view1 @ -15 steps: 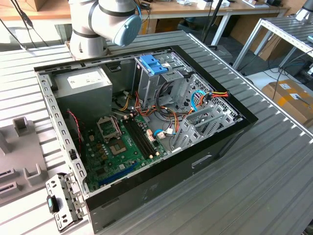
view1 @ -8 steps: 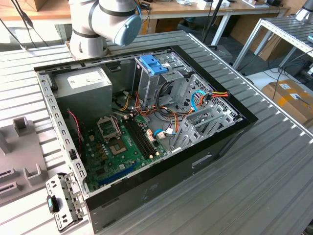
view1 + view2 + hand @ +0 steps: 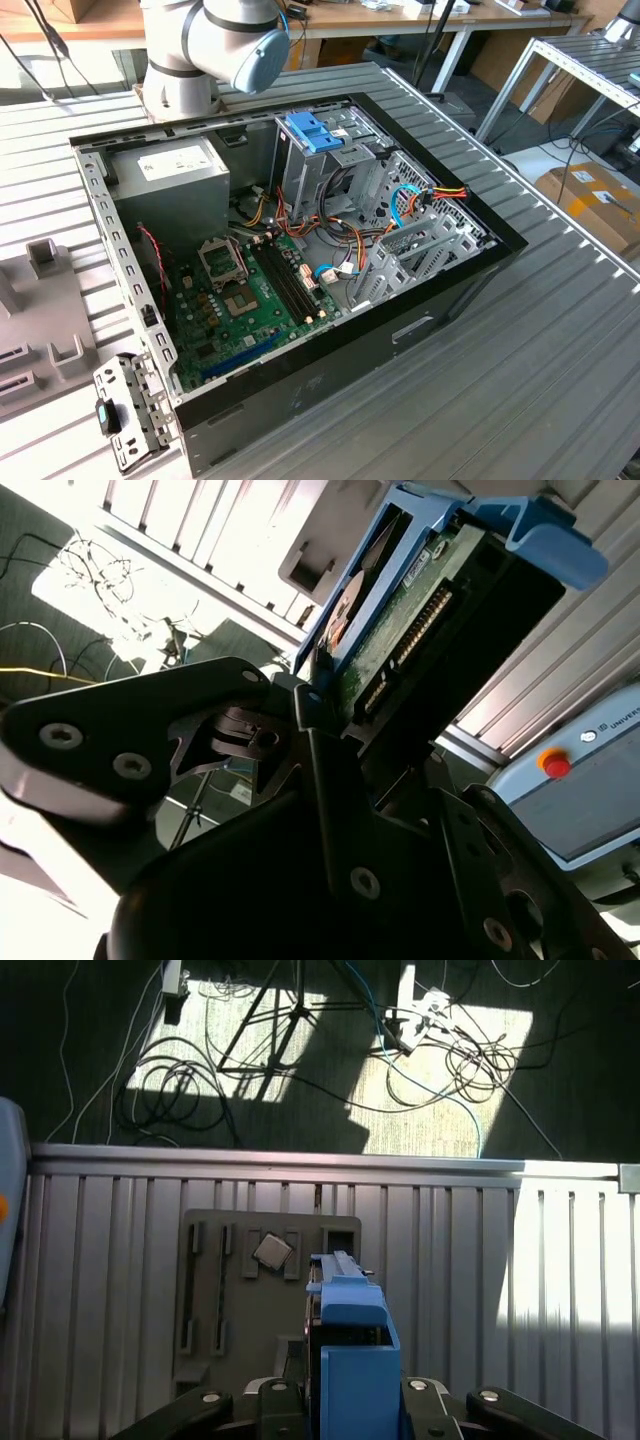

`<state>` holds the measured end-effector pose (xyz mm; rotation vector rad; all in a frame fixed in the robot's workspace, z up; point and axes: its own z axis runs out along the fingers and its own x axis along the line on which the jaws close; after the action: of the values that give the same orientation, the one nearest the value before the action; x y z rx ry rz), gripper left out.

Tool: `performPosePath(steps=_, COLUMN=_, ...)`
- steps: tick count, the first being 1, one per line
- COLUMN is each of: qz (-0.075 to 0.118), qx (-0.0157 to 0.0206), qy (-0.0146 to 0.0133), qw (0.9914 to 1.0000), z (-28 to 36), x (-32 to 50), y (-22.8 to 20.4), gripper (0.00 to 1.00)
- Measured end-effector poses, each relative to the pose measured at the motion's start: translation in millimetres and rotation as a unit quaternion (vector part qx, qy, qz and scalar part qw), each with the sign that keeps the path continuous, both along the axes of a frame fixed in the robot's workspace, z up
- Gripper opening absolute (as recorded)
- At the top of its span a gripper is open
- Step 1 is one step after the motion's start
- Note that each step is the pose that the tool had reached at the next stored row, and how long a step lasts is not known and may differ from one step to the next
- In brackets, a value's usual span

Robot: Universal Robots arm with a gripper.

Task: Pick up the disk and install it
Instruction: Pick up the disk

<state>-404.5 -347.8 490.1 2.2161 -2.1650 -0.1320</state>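
The gripper is clamped shut on one end of the disk, blue rails and green circuit board showing, and holds it over the grey holder on the ribbed table.

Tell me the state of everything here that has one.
Disk: held in the jaws, over the holder.
Gripper: jaws shut on the disk.
Case: open, lid off, lying flat.
Chip: resting in the holder.
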Motion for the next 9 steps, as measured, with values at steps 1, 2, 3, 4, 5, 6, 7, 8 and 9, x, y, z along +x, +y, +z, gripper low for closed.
performPosePath(steps=1, qz=0.0, qx=0.0, qy=0.0, qw=1.0, z=0.0, x=1.2, y=0.0, gripper=0.36)
performPosePath(steps=2, qz=0.0, qx=0.0, qy=0.0, qw=1.0, z=0.0, x=2.4, y=0.0, gripper=0.36)
performPosePath(steps=3, qz=0.0, qx=0.0, qy=0.0, qw=1.0, z=0.0, x=3.7, y=0.0, gripper=0.36)
performPosePath(steps=4, qz=0.0, qx=0.0, qy=0.0, qw=1.0, z=0.0, x=5.0, y=0.0, gripper=0.36)
performPosePath(steps=5, qz=0.0, qx=0.0, qy=0.0, qw=1.0, z=0.0, x=5.9, y=0.0, gripper=0.36)
performPosePath(steps=6, qz=0.0, qx=0.0, qy=0.0001, qw=1.0, z=0.1, x=6.8, y=0.0, gripper=0.36)
performPosePath(steps=7, qz=0.0, qx=0.0, qy=0.0, qw=1.0, z=0.0, x=8.3, y=0.0, gripper=0.36)
performPosePath(steps=8, qz=0.0, qx=0.0, qy=0.0, qw=1.0, z=0.0, x=9.3, y=0.0, gripper=0.36)
performPosePath(steps=9, qz=0.0, qx=0.0, qy=0.0, qw=1.0, z=0.0, x=10.5, y=0.0, gripper=0.36)
